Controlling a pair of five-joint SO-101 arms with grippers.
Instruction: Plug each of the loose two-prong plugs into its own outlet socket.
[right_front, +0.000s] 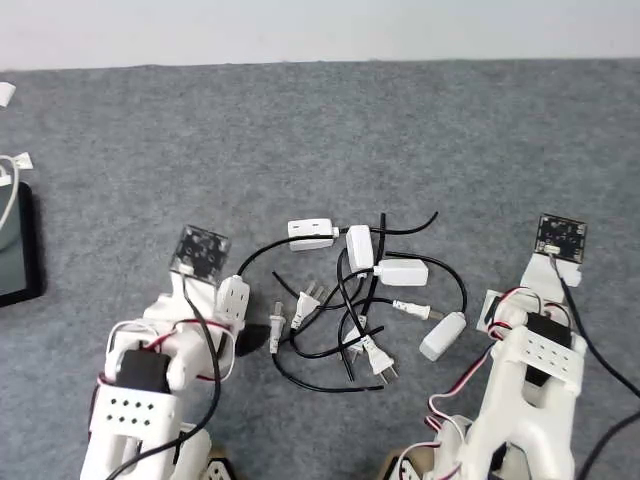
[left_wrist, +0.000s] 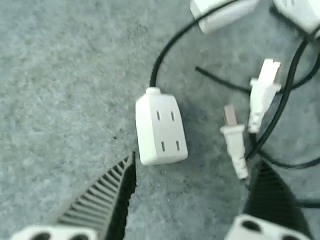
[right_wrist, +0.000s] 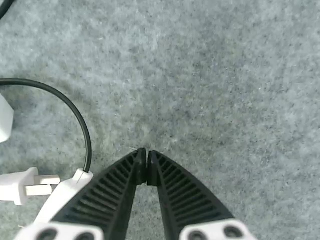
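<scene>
Several white outlet sockets on black cords lie tangled mid-table, among them one at the back (right_front: 311, 233) and one nearest the right arm (right_front: 443, 336). Loose white two-prong plugs (right_front: 277, 325) (right_front: 308, 298) (right_front: 378, 360) lie between them. My left gripper (left_wrist: 195, 164) stands open just short of a socket block (left_wrist: 160, 131) that lies face up, with two plugs (left_wrist: 234, 142) (left_wrist: 262, 92) beside it. My right gripper (right_wrist: 146, 159) is shut on nothing over bare carpet, with a plug (right_wrist: 22, 186) and a socket end (right_wrist: 62, 200) close to it.
Grey carpet (right_front: 450, 140) covers the table, with open room at the back and right. A dark tablet-like object (right_front: 15, 245) lies at the left edge. Black cords (right_front: 340, 330) loop and cross through the middle.
</scene>
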